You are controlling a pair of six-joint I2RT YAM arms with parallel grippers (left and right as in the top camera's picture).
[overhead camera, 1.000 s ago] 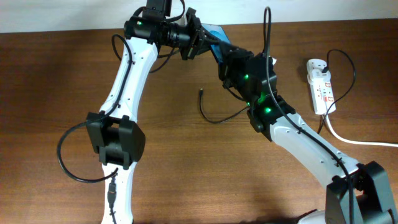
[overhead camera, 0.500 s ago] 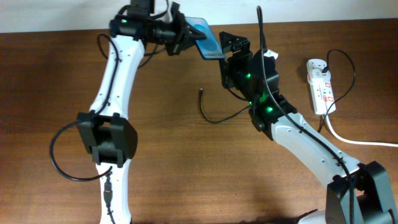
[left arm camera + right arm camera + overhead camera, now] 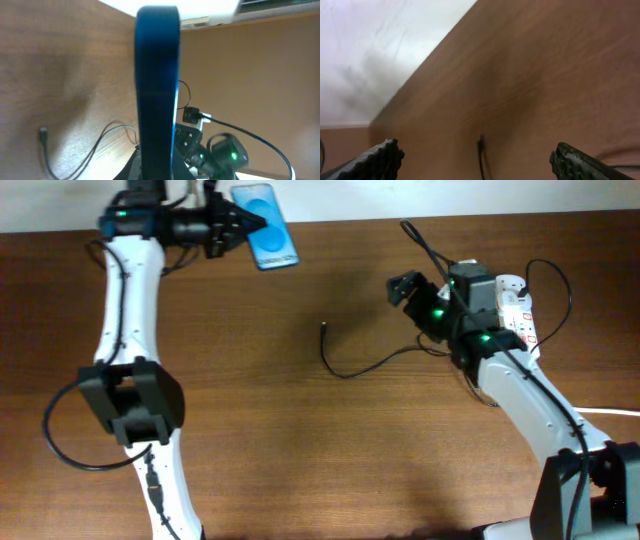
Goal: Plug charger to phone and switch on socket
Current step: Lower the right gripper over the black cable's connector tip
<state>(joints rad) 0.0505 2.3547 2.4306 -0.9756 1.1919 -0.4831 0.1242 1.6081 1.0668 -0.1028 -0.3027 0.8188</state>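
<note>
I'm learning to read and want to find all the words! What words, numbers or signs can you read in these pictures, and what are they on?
No text here can be read.
phone, held by the left pincer: any writing on its blue screen is too small to read.
socket: small red marks, too small and blurred to read.
Both wrist views: no writing shows.

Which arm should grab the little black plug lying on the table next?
Right. The right pincer is open and empty, facing the thin black charger cable's plug. The left pincer is busy gripping the slim blue-screened phone.
</note>
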